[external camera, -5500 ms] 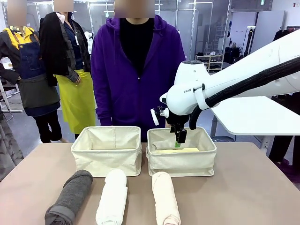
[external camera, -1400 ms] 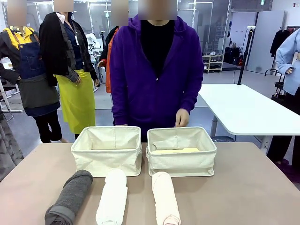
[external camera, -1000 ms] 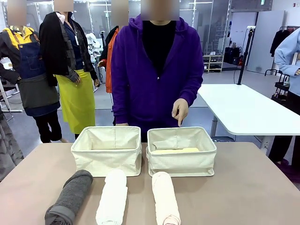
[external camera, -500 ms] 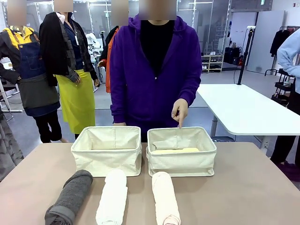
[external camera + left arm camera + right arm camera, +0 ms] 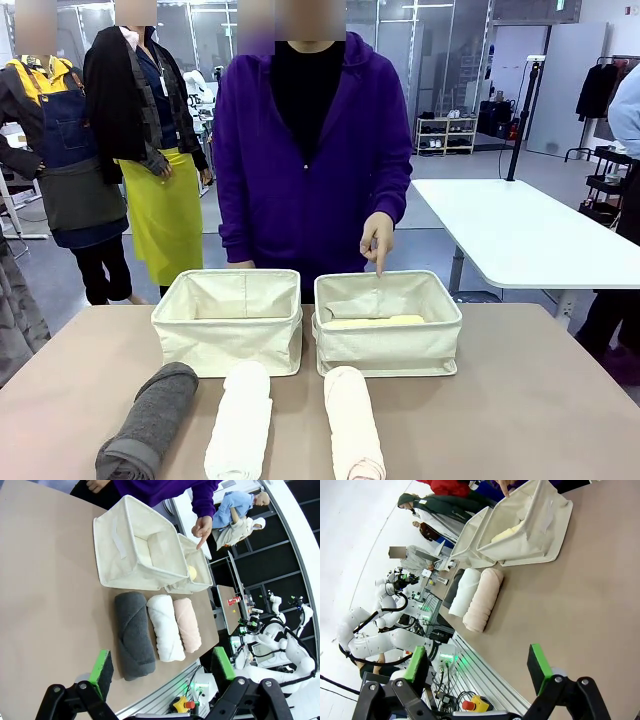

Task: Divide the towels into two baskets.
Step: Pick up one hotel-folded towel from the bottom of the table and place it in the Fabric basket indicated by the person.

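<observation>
Towels (image 5: 240,420): three lying on table (image 5: 520,400) before left basket (image 5: 228,345) and right basket (image 5: 388,350). Yellow towel (image 5: 375,322) lying in latter, which is being pointed into by hand (image 5: 377,237). Both jaws being held released, empty. Pink towel (image 5: 353,420) probably best being gripped mid-roll, crosswise.

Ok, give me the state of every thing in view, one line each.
left basket: upright, nothing seen inside
right basket: upright, holds the yellow towel
yellow towel: rolled, lying in the right basket
grey towel: rolled, on the table
white towel: rolled, on the table
pink towel: rolled, on the table
person's hand: pointing down into the right basket
left gripper: open, empty
right gripper: open, empty
</observation>
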### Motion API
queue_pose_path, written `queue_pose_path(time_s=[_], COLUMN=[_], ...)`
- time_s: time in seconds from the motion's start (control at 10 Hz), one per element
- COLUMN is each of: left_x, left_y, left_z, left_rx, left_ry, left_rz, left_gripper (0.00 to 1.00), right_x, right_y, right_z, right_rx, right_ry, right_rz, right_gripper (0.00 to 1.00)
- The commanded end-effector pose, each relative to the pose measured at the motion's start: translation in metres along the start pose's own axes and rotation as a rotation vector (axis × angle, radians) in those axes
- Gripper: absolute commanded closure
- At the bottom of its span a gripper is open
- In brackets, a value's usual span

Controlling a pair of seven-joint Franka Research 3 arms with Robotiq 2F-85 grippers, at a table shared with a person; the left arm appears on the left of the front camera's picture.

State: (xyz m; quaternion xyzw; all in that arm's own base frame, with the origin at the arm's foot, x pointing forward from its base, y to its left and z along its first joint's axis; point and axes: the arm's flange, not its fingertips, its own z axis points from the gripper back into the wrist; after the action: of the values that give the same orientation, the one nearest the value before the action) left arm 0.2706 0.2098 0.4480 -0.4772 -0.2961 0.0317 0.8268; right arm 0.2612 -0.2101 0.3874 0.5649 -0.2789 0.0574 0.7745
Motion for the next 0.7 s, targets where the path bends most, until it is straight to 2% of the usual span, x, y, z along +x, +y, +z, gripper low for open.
queue_pose_path(time_s=[0.0, 0.1, 0.3, 0.6], left_x=[0.001, 0.001, 0.001, 0.001], left_y=[0.002, 0.002, 0.002, 0.002], left_z=[0.003, 0.003, 0.003, 0.003], left_rx=[-0.028, -0.028, -0.028, -0.028], left_ry=[-0.016, -0.016, -0.016, -0.016], left_rz=[-0.02, -0.02, -0.02, -0.02], left_gripper=[0.0, 0.0, 0.0, 0.0], right_x=[0.014, 0.028, 0.04, 0.007], right_y=[0.019, 0.041, 0.077, 0.11], right_z=[-0.025, -0.058, -0.14, -0.251], right_rx=[-0.071, -0.076, -0.201, -0.415], right_ry=[0.07, 0.149, 0.255, 0.271], right_rz=[-0.012, -0.011, -0.088, -0.09], right_gripper=[0.0, 0.0, 0.0, 0.0])
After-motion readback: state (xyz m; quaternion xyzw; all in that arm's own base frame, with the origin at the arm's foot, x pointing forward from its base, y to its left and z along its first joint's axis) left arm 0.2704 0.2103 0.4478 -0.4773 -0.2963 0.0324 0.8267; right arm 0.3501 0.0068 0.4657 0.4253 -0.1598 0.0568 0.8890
